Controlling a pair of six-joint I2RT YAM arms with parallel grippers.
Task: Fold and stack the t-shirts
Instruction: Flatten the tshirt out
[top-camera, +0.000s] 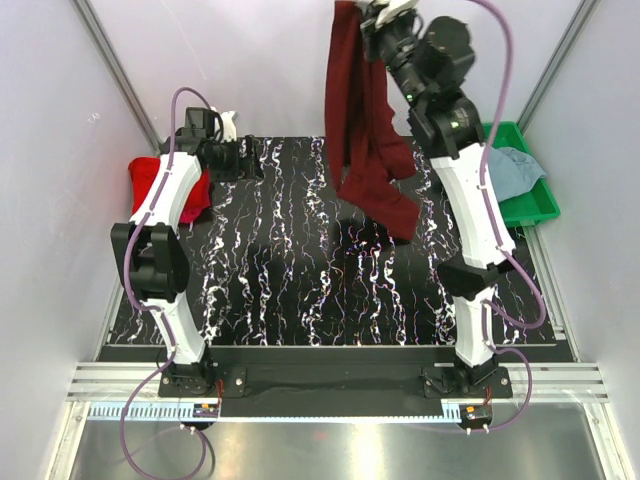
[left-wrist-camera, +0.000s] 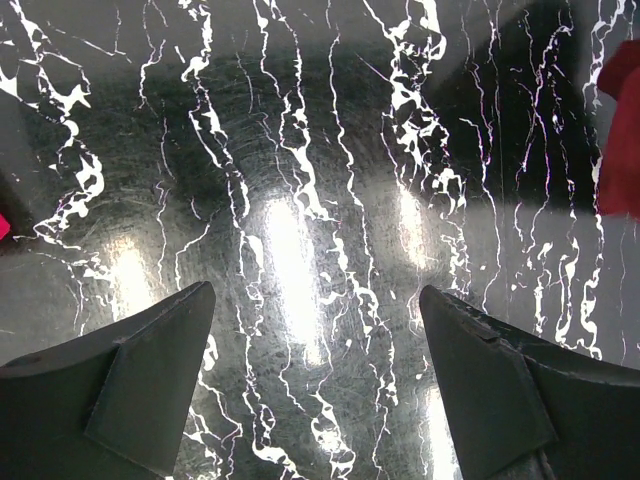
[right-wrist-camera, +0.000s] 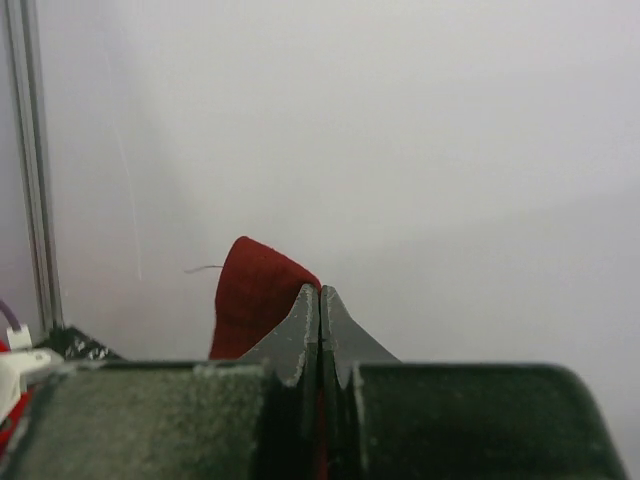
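A dark maroon t-shirt (top-camera: 365, 130) hangs in the air over the back of the table, its lower end just above the mat. My right gripper (top-camera: 372, 12) is raised high and shut on its top edge; a fold of maroon t-shirt (right-wrist-camera: 250, 300) sticks out beside the closed fingers (right-wrist-camera: 300, 330). A bright red t-shirt (top-camera: 160, 185) lies bunched at the table's left edge, partly hidden by my left arm. A grey-blue t-shirt (top-camera: 510, 170) sits in the green tray (top-camera: 535, 205). My left gripper (left-wrist-camera: 315, 330) hangs open over bare mat near the back left, nothing between its fingers.
The black mat with white veins (top-camera: 300, 270) covers the table. White walls and metal frame posts (top-camera: 115, 70) close in the sides and back. A red cloth edge (left-wrist-camera: 622, 130) shows at the right of the left wrist view.
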